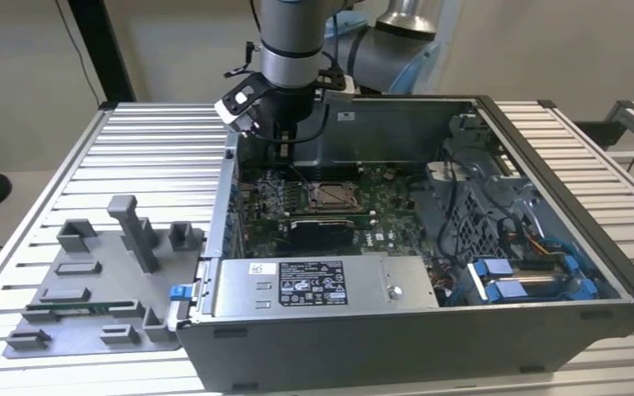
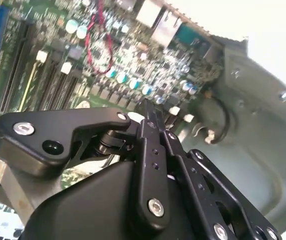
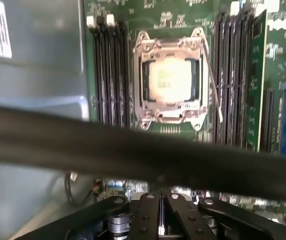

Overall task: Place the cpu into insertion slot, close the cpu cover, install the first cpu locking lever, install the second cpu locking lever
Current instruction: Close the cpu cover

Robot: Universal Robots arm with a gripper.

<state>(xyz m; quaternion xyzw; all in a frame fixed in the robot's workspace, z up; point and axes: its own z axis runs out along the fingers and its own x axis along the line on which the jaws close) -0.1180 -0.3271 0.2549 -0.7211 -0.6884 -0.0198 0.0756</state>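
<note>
Between my jaws nothing is held; they stand pressed together, and the gripper (image 3: 161, 194) hangs above the green board. Ahead of the tips, well apart from them, the cpu (image 3: 170, 80) lies in the insertion slot (image 3: 143, 121) with the cpu cover (image 3: 170, 50) down around it. One wire locking lever (image 3: 214, 90) beside the cover looks unlatched. I judge that this is the step in hand. It calls for pushing with joined tips, low and slow, clear of the memory slots (image 3: 231, 75).

1. The arm (image 1: 291, 29) is a grey tube with black rings (image 1: 291, 54) and light blue caps (image 1: 419, 59).
2. The gripper (image 2: 150, 107) is black with shiny silver screws (image 2: 156, 207).
3. A thin black cable (image 1: 327, 111) hangs beside it.
</note>
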